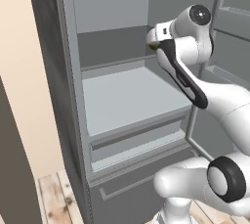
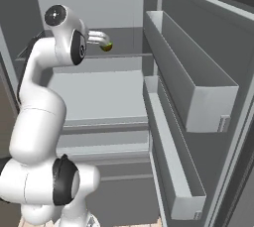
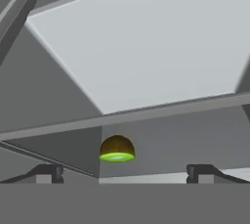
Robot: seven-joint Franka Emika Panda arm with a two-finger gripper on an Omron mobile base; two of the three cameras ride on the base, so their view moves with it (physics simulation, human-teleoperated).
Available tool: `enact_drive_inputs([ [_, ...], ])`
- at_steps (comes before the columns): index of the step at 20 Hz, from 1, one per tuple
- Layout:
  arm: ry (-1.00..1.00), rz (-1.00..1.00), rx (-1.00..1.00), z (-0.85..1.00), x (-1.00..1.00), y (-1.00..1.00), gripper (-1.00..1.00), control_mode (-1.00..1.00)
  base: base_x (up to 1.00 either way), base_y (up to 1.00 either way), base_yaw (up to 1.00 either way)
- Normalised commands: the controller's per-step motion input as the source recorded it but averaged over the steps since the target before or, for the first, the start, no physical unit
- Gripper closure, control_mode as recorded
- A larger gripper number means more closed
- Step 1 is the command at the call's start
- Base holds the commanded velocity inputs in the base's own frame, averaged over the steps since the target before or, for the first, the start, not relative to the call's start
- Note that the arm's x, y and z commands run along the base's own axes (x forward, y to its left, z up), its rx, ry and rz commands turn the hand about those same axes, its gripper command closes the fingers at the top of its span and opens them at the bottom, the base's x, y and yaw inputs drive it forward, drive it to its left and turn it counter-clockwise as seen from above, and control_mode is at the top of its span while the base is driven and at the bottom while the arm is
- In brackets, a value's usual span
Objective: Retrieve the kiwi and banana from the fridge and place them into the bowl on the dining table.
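Reaching into the fridge [image 1: 68, 71] for the kiwi [image 3: 117, 149], tool [image 3: 124, 171] spread wide just short of it; next, closing in and pinching.

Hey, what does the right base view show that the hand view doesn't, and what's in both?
Right base view alone: the white arm reaching into the open fridge, and the two grey door bins on the right. Hand view alone: the gripper with its fingertips set wide apart, open, with nothing between them. Both: the kiwi, seen small beside the hand in the right base view, and the pale fridge shelf.
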Motion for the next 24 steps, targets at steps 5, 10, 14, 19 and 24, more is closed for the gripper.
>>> enact_drive_inputs([
  [5, 0.02, 0.0, -0.01, -0.21, 0.34, 0.0, -1.0, -1.0, 0.0, 0.0, 0.0],
  [10, 0.01, 0.0, 0.0, -0.15, 0.29, -0.01, -1.0, -1.0, 0.0, 0.0, 0.0],
  [14, 0.0, 0.0, 0.0, -0.04, 0.3, 0.0, -1.0, -1.0, 0.0, 0.0, 0.0],
  [19, 0.01, 0.0, 0.0, -0.06, 0.31, -0.02, -1.0, -1.0, 0.0, 0.0, 0.0],
  [24, 0.04, 0.0, -0.01, -0.12, 0.29, -0.1, -1.0, -1.0, 0.0, 0.0, 0.0],
])
